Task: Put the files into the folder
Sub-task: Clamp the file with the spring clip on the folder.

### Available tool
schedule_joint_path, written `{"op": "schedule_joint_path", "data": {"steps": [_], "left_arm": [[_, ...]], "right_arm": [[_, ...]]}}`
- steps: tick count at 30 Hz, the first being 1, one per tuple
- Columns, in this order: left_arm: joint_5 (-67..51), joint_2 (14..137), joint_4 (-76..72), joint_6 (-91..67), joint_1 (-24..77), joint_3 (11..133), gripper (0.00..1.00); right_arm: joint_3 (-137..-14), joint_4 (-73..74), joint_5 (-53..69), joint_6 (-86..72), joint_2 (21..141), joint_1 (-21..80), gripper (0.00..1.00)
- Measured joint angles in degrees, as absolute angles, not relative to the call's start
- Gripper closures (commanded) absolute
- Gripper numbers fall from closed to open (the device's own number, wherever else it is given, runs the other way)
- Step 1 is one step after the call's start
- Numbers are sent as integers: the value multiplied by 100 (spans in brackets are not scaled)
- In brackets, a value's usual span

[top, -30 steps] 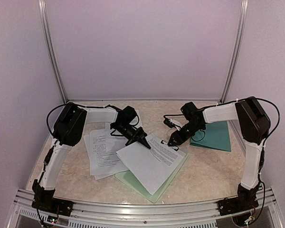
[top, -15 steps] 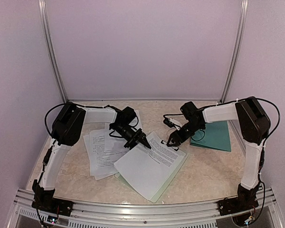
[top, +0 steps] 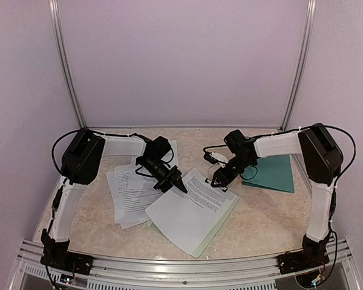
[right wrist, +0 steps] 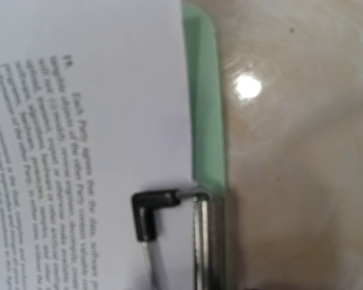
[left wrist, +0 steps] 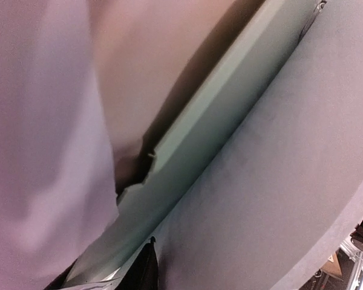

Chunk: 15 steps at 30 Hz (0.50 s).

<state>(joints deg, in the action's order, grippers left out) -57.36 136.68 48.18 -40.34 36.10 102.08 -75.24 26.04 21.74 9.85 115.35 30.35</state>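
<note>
**A:** Where is the folder (top: 273, 173)?

**B:** Flat on the counter (top: 263, 220) at the far right, closed as far as the overhead view shows. No paper lies on it.

**A:** And the files (top: 130, 194)?

**B:** Still outside it. A loose pile lies left of centre. Just to the right of that pile, one top sheet (top: 187, 214) sits askew on a pale green clipboard (right wrist: 204, 90). The board's edge shows along the sheet's right side and near corner.

**A:** What is the left end effector (top: 176, 185) doing?

**B:** It points down at the far-left edge of the top sheet. Its wrist camera is very close and blurred. It shows the clipboard's edge running diagonally, a broad grey surface beside it that may be the sheet seen from underneath, and one dark fingertip (left wrist: 144, 273) at the bottom.

**A:** Are its fingers spread or pinching?

**B:** Partly open, though only that one tip shows clearly in its wrist camera.

**A:** And the right end effector (top: 219, 180)?

**B:** It hangs over the far-right corner of the top sheet, near the folder but apart from it. Its camera looks straight down on printed text, the strip of green board beside the paper, and the metal clip (right wrist: 206, 241) with a black-tipped lever lying over the sheet.

**A:** Is it spread or pressed together?

**B:** I cannot tell. Its fingers are out of its own view, and overhead they are too small to make out.
</note>
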Motion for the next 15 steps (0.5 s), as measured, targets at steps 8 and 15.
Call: {"op": "schedule_joint_path", "data": {"steps": [8,15], "left_arm": [[-5645,13668,4810,-4051,3645,10235,87],[-5583,13668,4779,-4075,3667,10239,100]], "right_arm": [[-7535,2604,1811,1083,11531,3157,67],[-7533,2556,1616,1135,11528,3227,86]]}}
